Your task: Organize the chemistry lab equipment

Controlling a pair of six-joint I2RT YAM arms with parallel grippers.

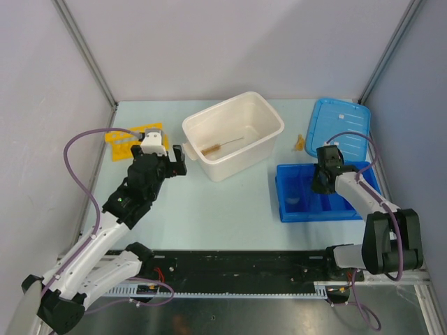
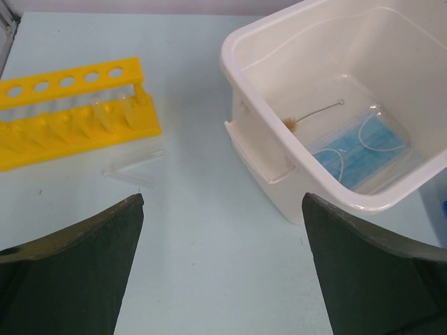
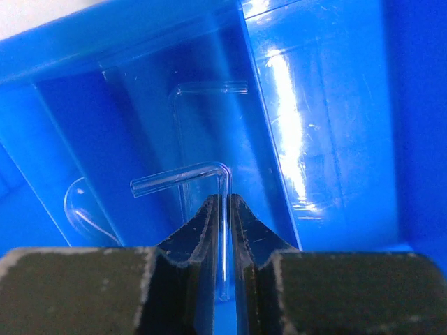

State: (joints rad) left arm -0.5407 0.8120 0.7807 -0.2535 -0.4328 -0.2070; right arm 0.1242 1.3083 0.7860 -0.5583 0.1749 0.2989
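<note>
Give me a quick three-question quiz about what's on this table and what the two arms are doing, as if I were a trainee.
1. Pick one: what lies in the white tub beside the wire brush? A) a blue face mask B) a yellow rack C) a blue lid
2. True or false: the right gripper pinches a bent clear tube over the blue tray.
3. In one word: is the left gripper open or shut?
Key: 1 A; 2 true; 3 open.
</note>
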